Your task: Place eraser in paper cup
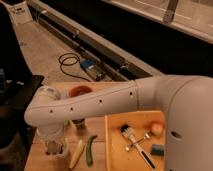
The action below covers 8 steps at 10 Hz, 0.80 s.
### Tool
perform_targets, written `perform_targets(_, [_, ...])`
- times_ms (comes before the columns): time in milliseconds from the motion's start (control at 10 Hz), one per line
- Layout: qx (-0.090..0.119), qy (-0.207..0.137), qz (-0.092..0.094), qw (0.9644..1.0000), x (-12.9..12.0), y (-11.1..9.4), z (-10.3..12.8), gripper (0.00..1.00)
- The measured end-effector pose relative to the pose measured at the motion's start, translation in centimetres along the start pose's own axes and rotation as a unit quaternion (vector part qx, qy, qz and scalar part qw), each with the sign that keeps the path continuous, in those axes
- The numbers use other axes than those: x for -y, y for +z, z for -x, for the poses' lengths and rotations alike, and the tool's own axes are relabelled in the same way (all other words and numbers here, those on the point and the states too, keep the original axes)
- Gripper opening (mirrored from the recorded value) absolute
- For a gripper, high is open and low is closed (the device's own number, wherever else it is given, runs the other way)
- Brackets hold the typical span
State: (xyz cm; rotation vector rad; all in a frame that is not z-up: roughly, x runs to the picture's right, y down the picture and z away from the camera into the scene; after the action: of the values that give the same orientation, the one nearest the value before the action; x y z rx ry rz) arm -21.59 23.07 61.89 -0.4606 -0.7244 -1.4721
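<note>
Down at the front left corner of the pale wooden table (100, 132), my gripper (54, 146) hangs at the end of my white arm (90, 102), which sweeps across the whole view and bends sharply downward at the elbow. My jaws are drawn together; whether they pinch the small brownish eraser I cannot tell, because my own wrist hides their tips and the eraser shows nowhere else on the table. Just beneath the gripper a plain white paper cup (61, 151) peeks out, its rim partly covered by my wrist, so I judge that I am poised right over the target for the drop. Doing this well means keeping my wrist centred above the mouth of the cup, lowering until the tips are inside the rim, and only then parting the jaws, so the eraser falls straight in rather than striking the edge and tipping the light cup. Close by are a yellow banana-like piece (76, 152) and a green cucumber-like piece (90, 149), lying side by side just right of the cup, and a small shiny metal cup (79, 122) behind them; I should not brush any of them. Further right, an orange tray (114, 150) holds a brush (129, 135) and small oddments, well clear of my work.
</note>
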Motion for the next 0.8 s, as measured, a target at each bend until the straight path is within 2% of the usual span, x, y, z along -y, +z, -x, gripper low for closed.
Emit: perform_targets(800, [-0.01, 0.016, -0.043, 0.9989, -0.8, 1.7, -0.4, 0.0])
